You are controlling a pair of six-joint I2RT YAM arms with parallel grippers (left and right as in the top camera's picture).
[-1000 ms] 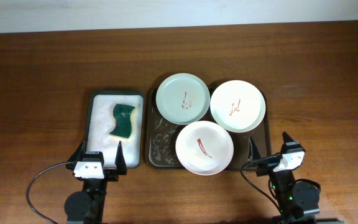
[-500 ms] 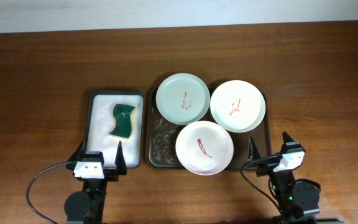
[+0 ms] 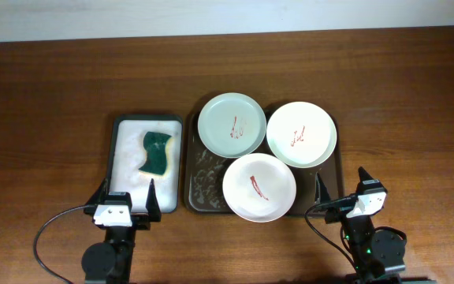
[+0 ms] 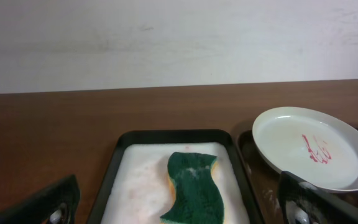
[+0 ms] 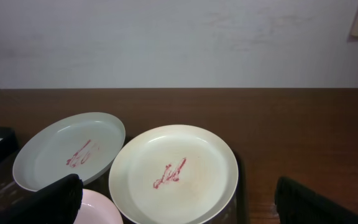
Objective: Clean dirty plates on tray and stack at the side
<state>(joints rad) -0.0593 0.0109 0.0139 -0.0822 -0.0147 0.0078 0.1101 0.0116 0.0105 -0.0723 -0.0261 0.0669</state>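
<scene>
Three plates lie on the dark brown tray (image 3: 199,177), each with a red squiggle stain: a pale green plate (image 3: 232,126) at the back left, a white plate (image 3: 301,134) at the back right, a pinkish-white plate (image 3: 258,187) at the front. The green plate shows in the left wrist view (image 4: 312,149) and right wrist view (image 5: 67,149); the white plate shows in the right wrist view (image 5: 174,174). My left gripper (image 3: 127,199) is open and empty at the near edge of the white tray. My right gripper (image 3: 340,188) is open and empty at the brown tray's front right corner.
A smaller white tray (image 3: 124,162) with a dark rim and soapy foam sits left of the brown tray and holds a green sponge (image 3: 157,153), also in the left wrist view (image 4: 192,193). Bare wooden table (image 3: 53,95) surrounds both trays.
</scene>
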